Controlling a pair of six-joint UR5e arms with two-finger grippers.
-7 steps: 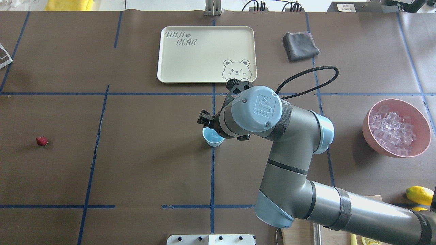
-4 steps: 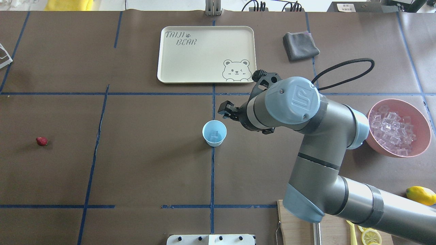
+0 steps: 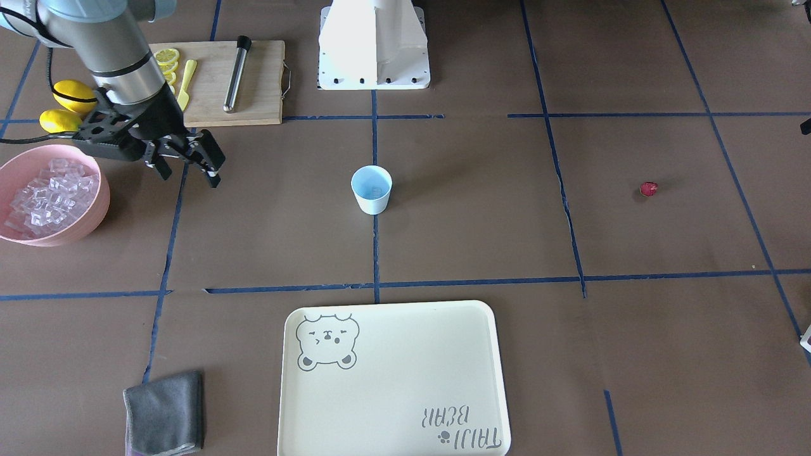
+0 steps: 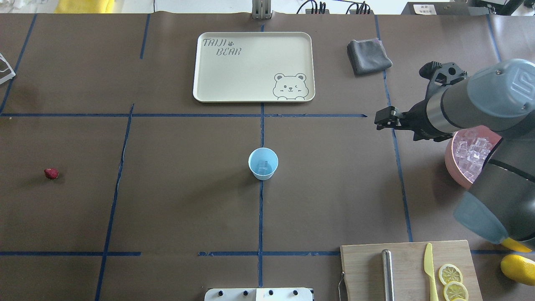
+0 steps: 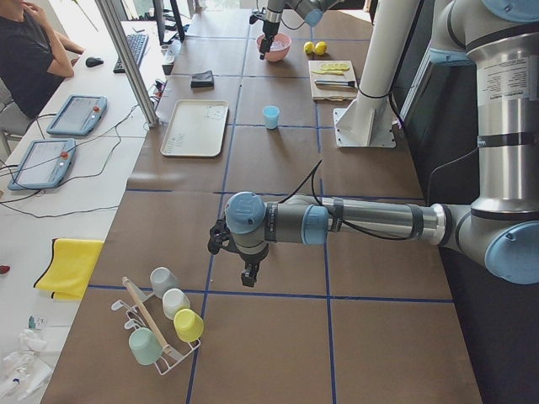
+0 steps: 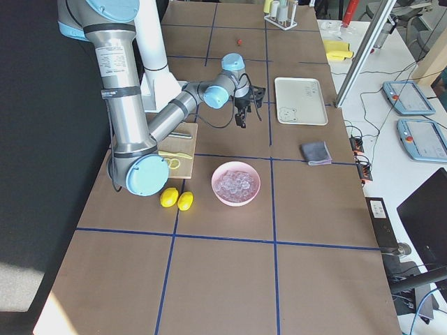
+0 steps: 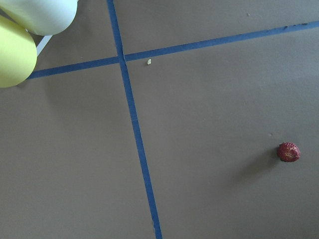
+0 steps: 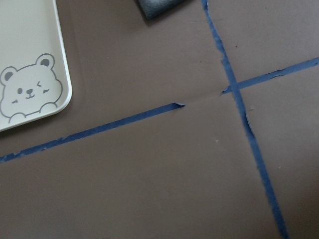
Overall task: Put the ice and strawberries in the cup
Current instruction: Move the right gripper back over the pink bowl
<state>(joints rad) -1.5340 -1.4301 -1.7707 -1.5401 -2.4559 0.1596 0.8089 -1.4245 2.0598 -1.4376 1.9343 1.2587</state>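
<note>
The light blue cup point(image 4: 263, 164) stands upright at the table's middle with a clear ice cube point(image 4: 262, 167) inside; it also shows in the front view point(image 3: 372, 189). More ice point(image 4: 469, 151) fills the pink bowl point(image 3: 95, 212) at the right. The strawberry point(image 4: 51, 173) lies alone on the far left, and in the left wrist view point(image 7: 288, 152). My right gripper point(image 3: 212, 170) hovers open and empty between cup and bowl, close to the bowl. My left gripper point(image 5: 250, 273) shows only in the exterior left view, near the strawberry's end; I cannot tell its state.
A cream tray point(image 4: 250, 67) and a grey cloth point(image 4: 368, 55) lie at the far side. A cutting board point(image 4: 401, 267) with a rod, a yellow knife and lemon slices sits front right, with lemons point(image 4: 518, 267) beside it. A cup rack point(image 5: 160, 324) stands at the left end.
My right arm has swung from above the cup to the right, to the pink bowl's edge. The cup now shows uncovered with an ice cube inside.
</note>
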